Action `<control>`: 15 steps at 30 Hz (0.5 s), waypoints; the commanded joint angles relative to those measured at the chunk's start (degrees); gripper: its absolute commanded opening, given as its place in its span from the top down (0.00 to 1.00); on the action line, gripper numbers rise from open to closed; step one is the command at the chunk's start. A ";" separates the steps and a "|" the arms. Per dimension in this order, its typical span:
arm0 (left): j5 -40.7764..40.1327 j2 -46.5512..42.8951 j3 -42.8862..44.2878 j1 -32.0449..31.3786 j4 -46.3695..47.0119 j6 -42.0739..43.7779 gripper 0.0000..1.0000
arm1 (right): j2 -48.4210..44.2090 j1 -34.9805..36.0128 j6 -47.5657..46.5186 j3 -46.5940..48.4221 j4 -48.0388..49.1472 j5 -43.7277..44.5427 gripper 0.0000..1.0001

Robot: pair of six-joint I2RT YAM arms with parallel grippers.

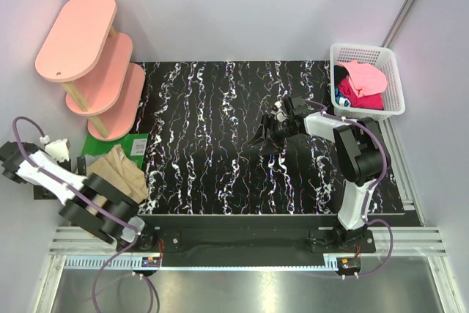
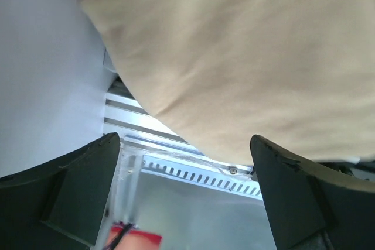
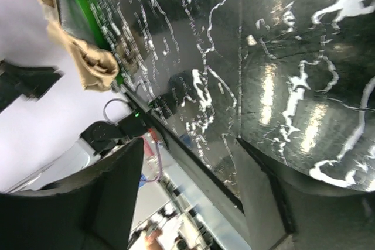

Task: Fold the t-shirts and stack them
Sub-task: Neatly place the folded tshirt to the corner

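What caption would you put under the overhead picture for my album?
Left arm and right arm at a marbled table: tan t-shirt stacked at left, pink shirts waiting in the white basket.

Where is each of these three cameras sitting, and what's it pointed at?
Top: above and behind, looking down on the black table, left arm and right arm.
Left wrist: past the left gripper's open fingers, onto the tan shirt.
Right wrist: past the right gripper, across the table.
Shared: all three show the tan shirt.

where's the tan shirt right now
In the top view the tan t-shirt lies crumpled on the left end of the black table, on top of a green item, next to the pink shelves and the left arm.
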 commanded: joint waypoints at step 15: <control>3.04 3.23 22.80 -62.38 -0.18 -28.06 0.01 | -21.40 0.29 -12.84 7.41 -16.09 32.74 0.09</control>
